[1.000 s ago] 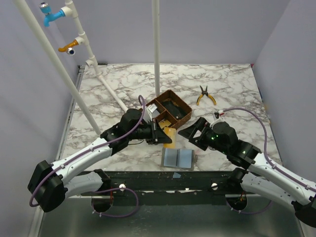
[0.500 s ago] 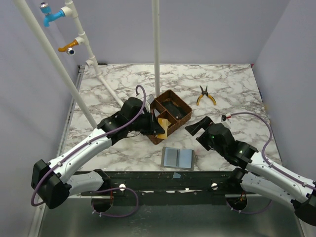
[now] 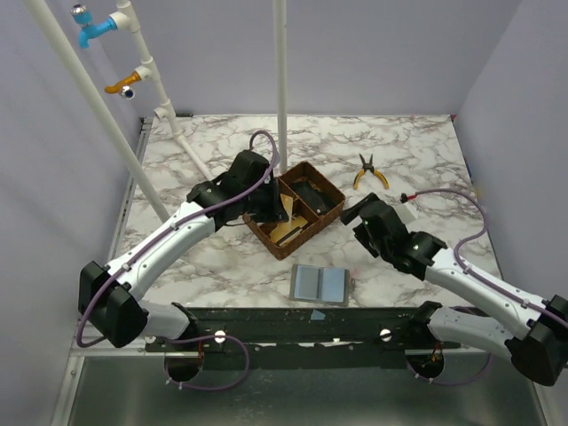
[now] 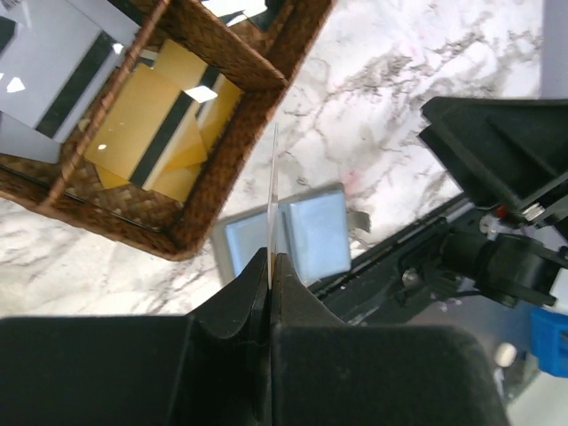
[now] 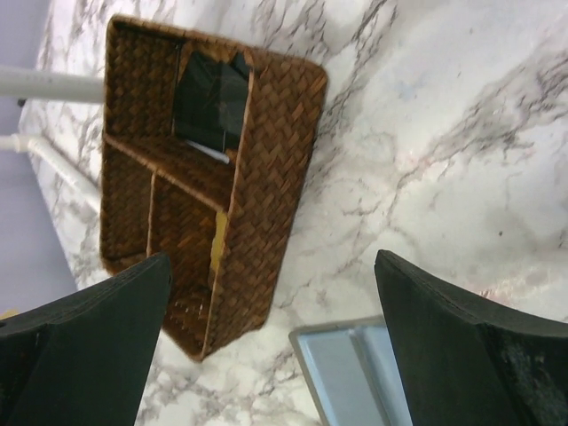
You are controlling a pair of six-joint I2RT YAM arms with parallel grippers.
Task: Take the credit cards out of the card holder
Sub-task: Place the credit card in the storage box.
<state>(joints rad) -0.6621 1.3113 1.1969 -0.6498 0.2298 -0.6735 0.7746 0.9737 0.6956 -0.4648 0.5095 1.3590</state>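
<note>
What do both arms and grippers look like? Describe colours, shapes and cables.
Both the left arm and right arm have white shell links joined by bulky black joints, with a thin purple cable looping alongside each. The left gripper and right gripper are matte black, with two broad, blocky fingers each.

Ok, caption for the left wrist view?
Left gripper pinches a card edge-on beside the tray, open wallet beyond.

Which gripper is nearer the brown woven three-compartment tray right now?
Left. The left gripper hangs at the left part of the brown woven three-compartment tray, jaws pinching a thin pale card. The right gripper stands apart, off the tray's right side, jaws open.
</note>
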